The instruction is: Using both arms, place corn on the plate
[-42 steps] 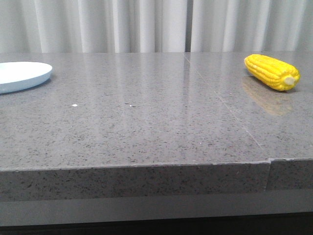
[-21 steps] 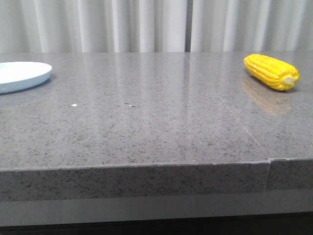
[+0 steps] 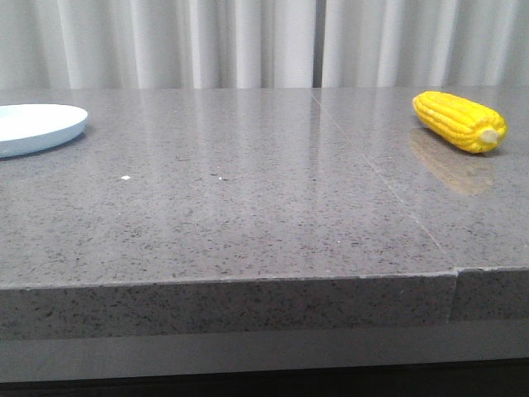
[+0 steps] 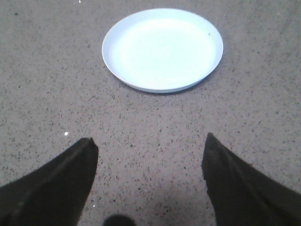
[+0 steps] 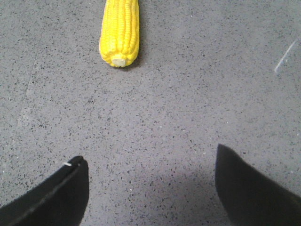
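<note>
Grey speckled table (image 3: 248, 215) is bearing both items. The plate (image 3: 37, 128) is sitting empty at the front view's left edge; the corn (image 3: 459, 121) is lying far right, well apart. Right gripper (image 5: 148, 186), spread wide and holding nothing, is facing the corn's stub end along its long axis. Left gripper (image 4: 149, 181), less wide and empty, is facing the plate.

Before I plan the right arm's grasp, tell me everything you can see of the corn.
The corn is a bright yellow cob with neat rows of kernels and a pale stub at the end nearer the robot. It looks glossy, perhaps plastic. It lies on its side on the grey speckled table, far right, reflected in the surface. Nothing else touches it; the right gripper is open, short of it.
</note>
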